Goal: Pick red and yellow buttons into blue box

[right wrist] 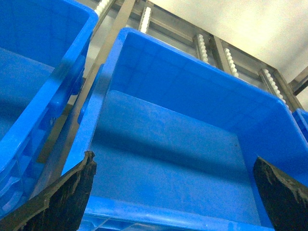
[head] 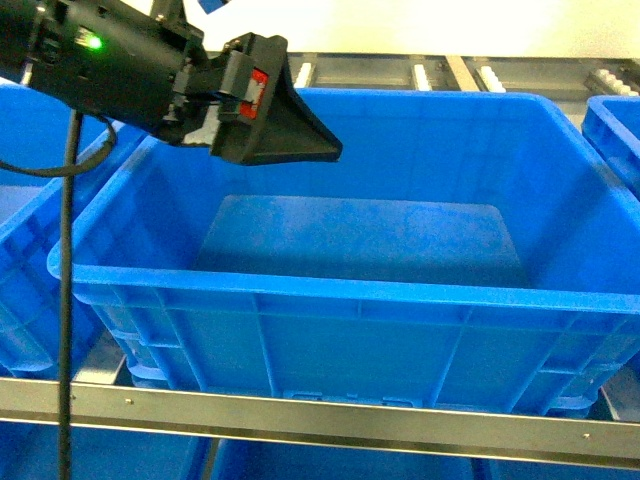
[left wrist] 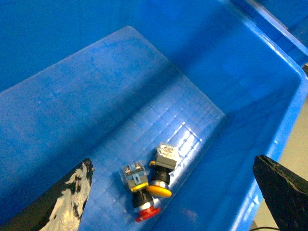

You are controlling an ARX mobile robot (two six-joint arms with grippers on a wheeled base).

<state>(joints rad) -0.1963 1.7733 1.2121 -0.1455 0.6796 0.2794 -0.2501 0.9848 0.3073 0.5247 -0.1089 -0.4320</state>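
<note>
Red-capped mushroom push button (left wrist: 143, 208) and yellow-capped mushroom push button (left wrist: 162, 177), each on a black-and-clear switch block, lie side by side, touching, on the floor of the big deep blue plastic crate (left wrist: 269, 159). Seen in left wrist view, lower centre of frame, near the crate's corner; caps point toward bottom of frame, switch blocks toward the top. Red one sits lower left of the yellow one.

Left hand (left wrist: 173, 202): black fingers at lower left & lower right corners of the wrist view, wide apart, nothing between them; buttons lie below the gap. In head view the left arm w/ black hand (head: 275, 110) is upper left, above the crate's (head: 330, 290) far-left rim; buttons not visible there.

Right hand (right wrist: 175, 197): fingers also spread wide at the bottom corners of its wrist view, holding nothing, looking into the same kind of crate (right wrist: 192, 86).

Another blue plastic crate (head: 25, 200) stands just beside at left. Metal rack rail (head: 330, 420) runs across bottom of head view; white roller tracks (right wrist: 201, 45) behind.
</note>
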